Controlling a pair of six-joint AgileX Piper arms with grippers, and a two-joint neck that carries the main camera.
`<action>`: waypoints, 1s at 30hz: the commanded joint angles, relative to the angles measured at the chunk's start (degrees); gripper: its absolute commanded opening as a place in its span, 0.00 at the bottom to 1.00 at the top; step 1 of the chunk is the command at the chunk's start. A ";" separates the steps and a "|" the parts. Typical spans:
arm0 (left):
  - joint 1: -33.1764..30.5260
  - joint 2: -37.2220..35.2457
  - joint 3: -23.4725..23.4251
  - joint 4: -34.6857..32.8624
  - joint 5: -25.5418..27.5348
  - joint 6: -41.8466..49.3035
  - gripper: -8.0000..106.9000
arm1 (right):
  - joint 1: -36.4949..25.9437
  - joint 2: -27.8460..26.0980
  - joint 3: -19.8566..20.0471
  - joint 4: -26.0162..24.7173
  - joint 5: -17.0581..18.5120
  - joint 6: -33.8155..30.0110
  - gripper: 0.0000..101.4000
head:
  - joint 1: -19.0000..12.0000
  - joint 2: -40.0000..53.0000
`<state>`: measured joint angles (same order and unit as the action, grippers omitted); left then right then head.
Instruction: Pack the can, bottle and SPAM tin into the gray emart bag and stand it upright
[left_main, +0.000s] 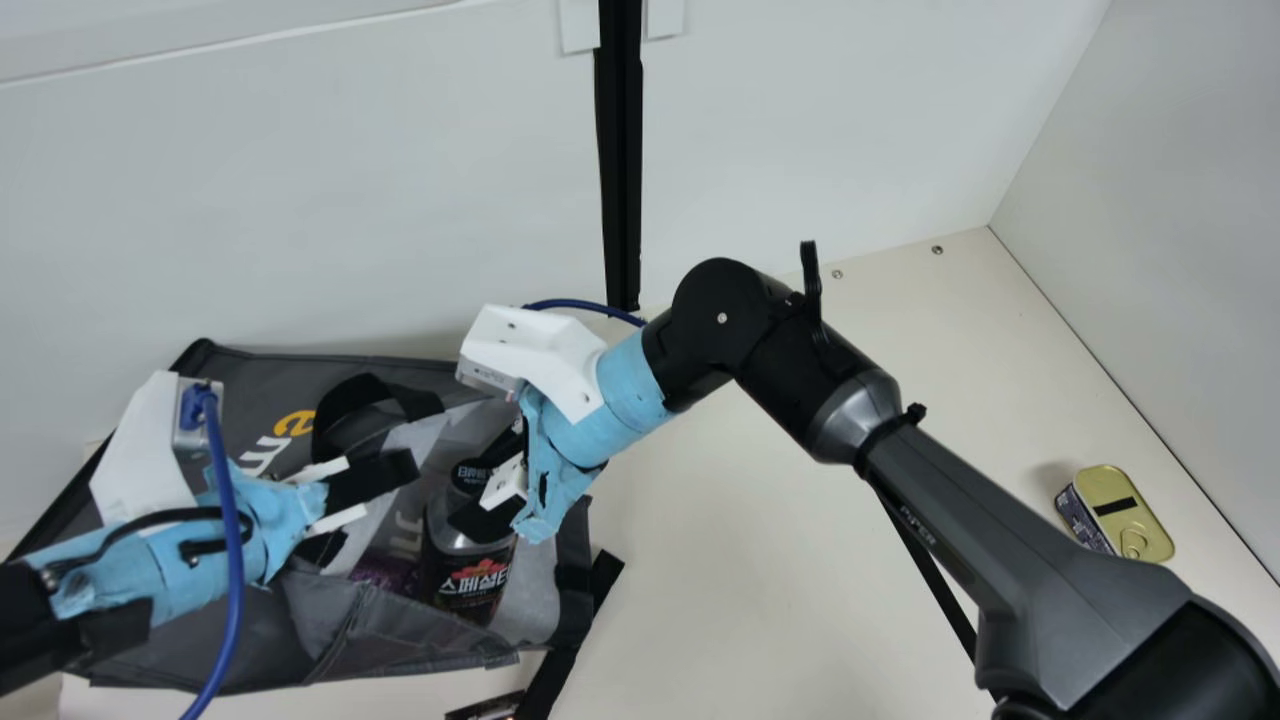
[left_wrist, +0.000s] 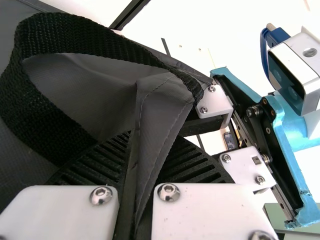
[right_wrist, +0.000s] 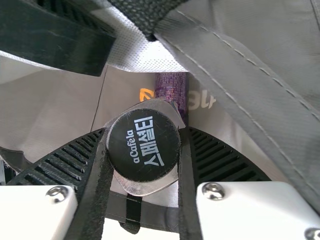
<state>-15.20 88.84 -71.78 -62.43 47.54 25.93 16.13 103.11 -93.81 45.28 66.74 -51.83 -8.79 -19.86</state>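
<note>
L gripper (left_main: 372, 508): closed on a fold (left_wrist: 157, 115) of the gray bag (left_main: 240, 375), fabric pinched btwn the two ribbed fingers. Black strap (left_wrist: 65, 37) loops up near that grip, L wrist view

R gripper (left_main: 480, 487): holding the bottle (left_main: 470, 590), fingers on either side at the top end, dark cap (right_wrist: 144, 145) btwn them per R wrist view. Bottle is in the bag mouth, cap end toward the back wall (left_main: 300, 200) in main view. Can't tell if its base touches the bag

Can (right_wrist: 171, 90): purple, inside the bag, near the bottle, partly hidden. Exact pose n/a

Tin (left_main: 1125, 515): on the table (left_main: 800, 560), outside the bag, well apart from it, over on the R arm's side. Gold lid w/ pull ring, dark strip across the lid

Bag: mouth open, sides slumped & creased, against or near the back wall, can't tell which
</note>
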 joint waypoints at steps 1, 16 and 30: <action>0.00 0.00 0.00 0.00 0.00 0.00 0.00 | 0.05 -0.15 -0.08 -0.22 0.12 0.03 0.51 | -1.21 -0.14; 0.00 0.00 0.00 0.00 -0.13 0.00 0.00 | 0.34 -1.57 -0.10 -0.78 0.66 0.05 0.94 | -1.21 -0.14; 0.00 0.00 0.00 0.00 -0.13 0.00 0.00 | -1.51 -5.76 2.18 -0.31 2.30 -1.00 0.94 | -1.21 -0.14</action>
<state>-15.20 88.84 -71.78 -62.43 47.41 25.93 14.76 97.53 -91.74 44.74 68.86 -52.74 -8.79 -19.86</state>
